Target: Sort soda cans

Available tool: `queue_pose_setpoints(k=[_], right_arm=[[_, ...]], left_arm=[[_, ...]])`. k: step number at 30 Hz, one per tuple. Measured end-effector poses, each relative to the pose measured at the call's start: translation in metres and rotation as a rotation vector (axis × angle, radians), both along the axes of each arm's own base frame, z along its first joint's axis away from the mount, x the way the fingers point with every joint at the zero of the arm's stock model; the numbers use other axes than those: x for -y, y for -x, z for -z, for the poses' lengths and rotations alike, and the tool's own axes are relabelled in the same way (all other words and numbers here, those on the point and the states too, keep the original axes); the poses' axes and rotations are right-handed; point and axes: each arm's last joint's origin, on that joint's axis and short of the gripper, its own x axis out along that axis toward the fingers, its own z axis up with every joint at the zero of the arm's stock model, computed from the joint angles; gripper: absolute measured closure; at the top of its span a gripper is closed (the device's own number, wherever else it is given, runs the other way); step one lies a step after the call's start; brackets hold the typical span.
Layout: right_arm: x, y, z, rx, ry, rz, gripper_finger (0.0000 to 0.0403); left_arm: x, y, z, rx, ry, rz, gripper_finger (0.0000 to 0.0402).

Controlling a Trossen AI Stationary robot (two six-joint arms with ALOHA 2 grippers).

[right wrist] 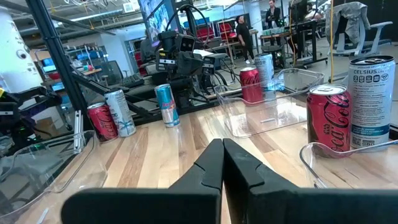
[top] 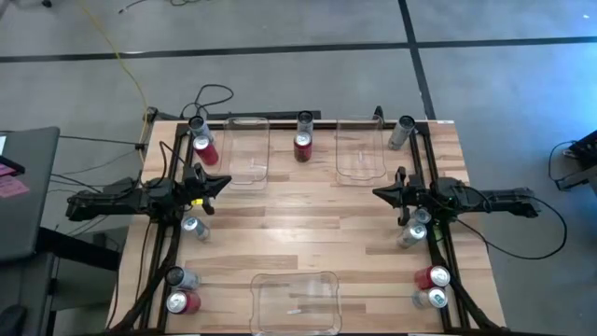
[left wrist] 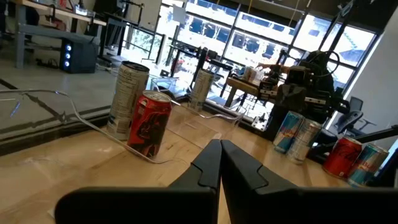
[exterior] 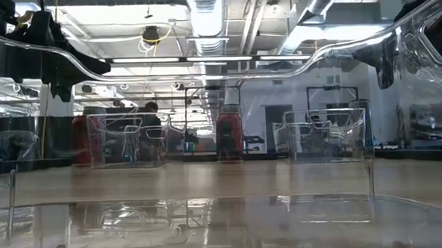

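Soda cans stand upright on their bases around the wooden table (top: 308,224): a red (top: 205,149) and a grey one (top: 197,125) far left, a red (top: 302,147) and a pale one (top: 304,121) far middle, one (top: 403,131) far right, others along both side edges. My left gripper (top: 224,182) is shut at the left side and points level toward the right. My right gripper (top: 378,194) is shut at the right side and points level toward the left. Each wrist view shows its gripper, left (left wrist: 219,155) and right (right wrist: 222,155), shut on nothing.
Three clear plastic bins lie on the table: far left (top: 247,149), far right (top: 362,149), near middle (top: 294,301). Cans by the left edge (top: 194,227) (top: 183,301) and right edge (top: 413,229) (top: 432,276) stand close to the arms' frames. Bare wood lies between the grippers.
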Motion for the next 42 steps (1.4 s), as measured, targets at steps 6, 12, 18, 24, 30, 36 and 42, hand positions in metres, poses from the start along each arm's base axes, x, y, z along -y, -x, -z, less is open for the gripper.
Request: queue_pose_setpoints(k=[6, 12, 18, 24, 30, 36, 42], right_arm=[[0.0000, 0.0000, 0.0000, 0.000, 0.000, 0.000, 0.0376], [-0.0012, -0.0002, 0.0005, -0.012, 0.066, -0.037, 0.0376], [-0.0012, -0.0002, 0.0005, -0.012, 0.068, -0.040, 0.0376], [-0.0014, -0.0002, 0.0005, -0.012, 0.070, -0.045, 0.0376], [-0.0014, -0.0002, 0.0004, -0.011, 0.071, -0.045, 0.0376], [0.0013, 0.0000, -0.0003, -0.014, 0.128, 0.006, 0.0376], [0.0025, 0.0002, -0.0024, 0.001, 0.160, 0.024, 0.0376]], left_arm=[[0.0000, 0.0000, 0.0000, 0.000, 0.000, 0.000, 0.0396], [0.0000, 0.0000, 0.0001, 0.000, 0.000, 0.000, 0.0396], [0.0000, 0.0000, 0.0000, 0.000, 0.000, 0.000, 0.0396], [0.0000, 0.0000, 0.0000, 0.000, 0.000, 0.000, 0.0396], [0.0000, 0.0000, 0.0000, 0.000, 0.000, 0.000, 0.0396], [0.0000, 0.0000, 0.0000, 0.000, 0.000, 0.000, 0.0396], [0.0000, 0.0000, -0.0001, 0.001, 0.000, 0.000, 0.0396]])
